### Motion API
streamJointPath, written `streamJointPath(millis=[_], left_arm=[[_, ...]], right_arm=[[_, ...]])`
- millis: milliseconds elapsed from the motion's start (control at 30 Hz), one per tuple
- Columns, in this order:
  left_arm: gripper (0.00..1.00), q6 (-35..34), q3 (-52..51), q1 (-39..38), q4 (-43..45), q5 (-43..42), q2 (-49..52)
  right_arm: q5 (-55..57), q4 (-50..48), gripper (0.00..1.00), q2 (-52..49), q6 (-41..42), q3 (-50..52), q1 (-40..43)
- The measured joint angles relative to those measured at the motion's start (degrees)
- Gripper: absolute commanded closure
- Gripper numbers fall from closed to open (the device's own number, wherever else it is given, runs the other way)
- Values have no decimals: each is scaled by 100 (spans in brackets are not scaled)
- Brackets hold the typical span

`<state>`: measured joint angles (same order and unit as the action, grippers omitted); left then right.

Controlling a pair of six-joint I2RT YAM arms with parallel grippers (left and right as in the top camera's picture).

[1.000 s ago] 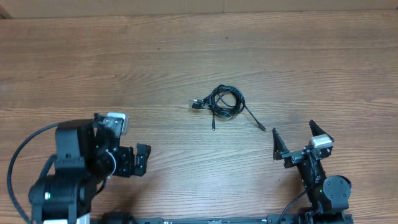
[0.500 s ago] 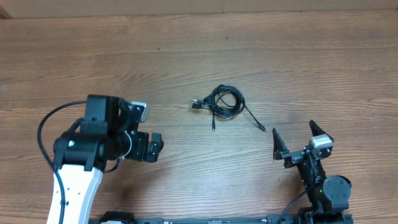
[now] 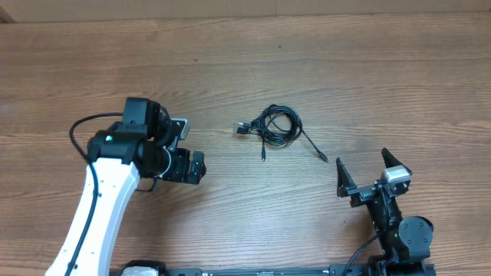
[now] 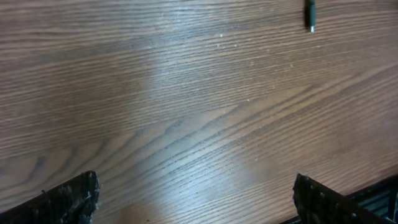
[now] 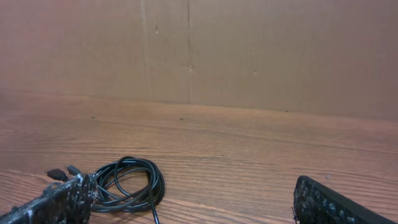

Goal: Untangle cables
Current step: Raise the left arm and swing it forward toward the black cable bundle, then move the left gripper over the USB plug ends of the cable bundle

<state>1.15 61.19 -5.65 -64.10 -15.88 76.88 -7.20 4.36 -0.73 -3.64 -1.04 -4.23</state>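
Note:
The cables (image 3: 278,126) lie in a small tangled black coil near the middle of the wooden table, with loose plug ends trailing left, down and to the lower right. The coil also shows in the right wrist view (image 5: 127,185). One plug end (image 4: 310,15) shows at the top of the left wrist view. My left gripper (image 3: 193,166) is open and empty, left of the coil and apart from it. My right gripper (image 3: 367,173) is open and empty, at the front right, apart from the cables.
The wooden table (image 3: 345,69) spreads all round the coil. A brown cardboard wall (image 5: 249,50) stands along the far edge. The left arm's white link (image 3: 96,215) stretches from the front left.
My left arm has reached up and to the right, bringing its gripper closer to the cables. The right arm and the cables have not moved.

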Motion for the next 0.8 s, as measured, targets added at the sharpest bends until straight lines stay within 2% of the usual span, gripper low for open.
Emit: streamJointPath(millis=[500, 800], left_arm=[[1, -103, 7, -22, 452, -66, 232], [0, -59, 356, -455, 518, -68, 234]], right_arm=[[-4, 0, 0, 0, -2, 0, 0], [-2, -2, 0, 0, 2, 0, 0]])
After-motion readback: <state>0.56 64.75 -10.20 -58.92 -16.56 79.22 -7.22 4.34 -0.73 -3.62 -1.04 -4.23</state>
